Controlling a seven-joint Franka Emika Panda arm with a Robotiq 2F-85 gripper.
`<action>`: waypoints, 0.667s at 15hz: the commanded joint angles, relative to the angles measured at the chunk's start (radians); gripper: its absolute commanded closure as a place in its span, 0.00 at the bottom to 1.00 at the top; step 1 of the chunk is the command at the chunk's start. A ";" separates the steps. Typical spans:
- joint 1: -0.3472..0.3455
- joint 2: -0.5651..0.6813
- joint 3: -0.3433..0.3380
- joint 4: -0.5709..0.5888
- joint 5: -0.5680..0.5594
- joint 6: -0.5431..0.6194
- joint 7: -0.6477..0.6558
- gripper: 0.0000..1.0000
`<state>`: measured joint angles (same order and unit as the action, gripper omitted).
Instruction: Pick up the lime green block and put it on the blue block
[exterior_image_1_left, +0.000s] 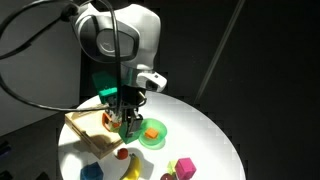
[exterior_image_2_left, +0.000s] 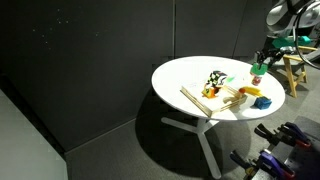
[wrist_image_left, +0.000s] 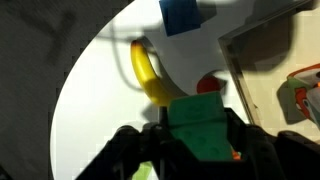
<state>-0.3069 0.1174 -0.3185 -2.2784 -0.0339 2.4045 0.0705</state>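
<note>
Lime green block (wrist_image_left: 203, 120) is clamped between the fingers of the hand (wrist_image_left: 203, 130), which seems to hold it clear of the white tabletop (wrist_image_left: 100, 110). In the wrist view the blue block (wrist_image_left: 180, 14) lies at the far edge, just left of the held block's line, with a banana (wrist_image_left: 150, 78) partly between the two. Judging from this, the hand needs to travel forward and slightly left, over the banana, before lowering squarely onto blue.

Bright lime green block (wrist_image_left: 205, 125), blue block (wrist_image_left: 180, 15), yellow banana (wrist_image_left: 150, 75), white round table (exterior_image_2_left: 190, 75), green bowl (exterior_image_1_left: 161, 140) holding an orange piece (exterior_image_1_left: 151, 130), magenta block (exterior_image_1_left: 185, 167), tan wooden frame (exterior_image_1_left: 85, 125), black backdrop (exterior_image_2_left: 90, 50).
</note>
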 joint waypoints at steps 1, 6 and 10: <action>0.013 -0.054 0.004 -0.067 -0.059 0.010 -0.015 0.69; 0.020 -0.097 0.006 -0.127 -0.137 0.005 -0.021 0.69; 0.017 -0.136 0.007 -0.180 -0.171 0.023 -0.028 0.69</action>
<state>-0.2866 0.0423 -0.3119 -2.4007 -0.1694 2.4061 0.0606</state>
